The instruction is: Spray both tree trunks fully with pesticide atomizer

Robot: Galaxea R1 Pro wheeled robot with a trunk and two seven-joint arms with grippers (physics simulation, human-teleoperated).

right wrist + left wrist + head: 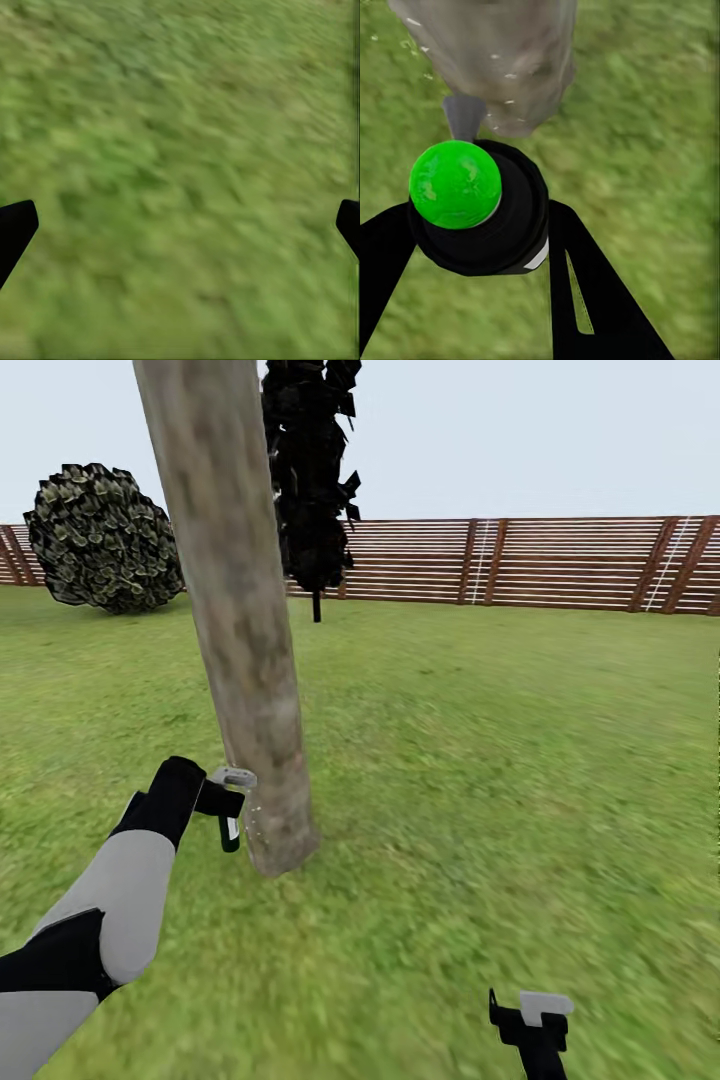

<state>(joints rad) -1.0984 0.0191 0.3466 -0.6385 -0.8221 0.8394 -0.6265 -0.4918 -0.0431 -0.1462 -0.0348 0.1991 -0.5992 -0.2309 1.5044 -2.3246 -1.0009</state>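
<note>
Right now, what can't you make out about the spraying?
- Tree trunk: its top is cut off by the head view's edge.
- Atomizer: body hidden under its own cap, left wrist view.
- Trunk's far side: hidden by the trunk itself.
- Coverage: droplets too small to judge.

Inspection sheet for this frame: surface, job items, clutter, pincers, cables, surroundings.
Surface: green grass lawn, blurry; no paving seen here.
Job's things: leaning grey-brown tree trunk stands straight ahead; atomizer, black body with a green ball top, has its grey nozzle aimed at the trunk base; small pale flecks show on the bark there.
Clutter: nothing seen.
Pincers: left pincer shut on the atomizer beside the trunk base; right pincer open, low over bare grass, holding nothing.
Cables: nothing seen.
Surroundings: reddish-brown slat fence along the back, round dark bush at far left, narrow near-black conifer behind the trunk, pale grey sky.
</note>
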